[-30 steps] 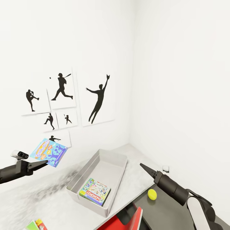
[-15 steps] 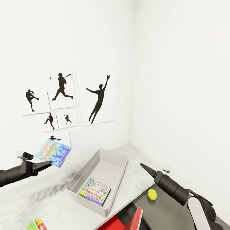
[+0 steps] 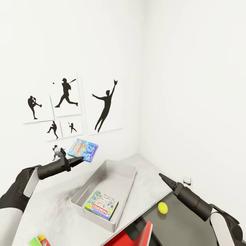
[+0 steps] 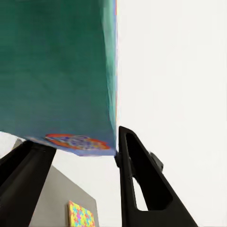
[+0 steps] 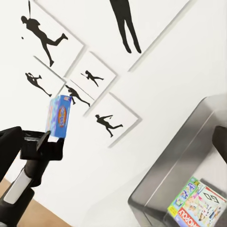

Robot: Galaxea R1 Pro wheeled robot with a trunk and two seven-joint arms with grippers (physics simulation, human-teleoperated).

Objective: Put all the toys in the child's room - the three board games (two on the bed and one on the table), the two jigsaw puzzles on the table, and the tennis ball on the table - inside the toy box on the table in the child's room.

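One game, the small blue box (image 3: 83,150), has come a good way toward the toy box (image 3: 128,172) in the last second: the left gripper (image 3: 79,159) has swung it in from the far left, and it now hangs in the air just short of the tray's far-left corner, above the table (image 3: 54,215). The box has also tipped flatter than it was. The gripper's fingers are clamped on its lower edge, as the left wrist view confirms, with the box (image 4: 61,71) wedged between both fingers (image 4: 142,184). The right arm has drawn slightly back and to the right; its gripper (image 3: 163,178) points at the tray's right side, fingers spread wide open on nothing.

By my reading, the carry is nearly over. A little more reach should put the box over the tray for release.

Inside the tray, the Monopoly (image 3: 101,205) box lies flat at the near end, with plenty of bare floor beyond it. The ball (image 3: 163,207) sits on the table's dark lower section, just past the tray's near-right corner. A puzzle (image 3: 38,240) corner shows at the table's near-left edge. Both wait their turn.

The table's pale top runs into the room's corner, between two plain white walls. Baseball silhouette posters (image 3: 104,104) hang on the left wall above the table.
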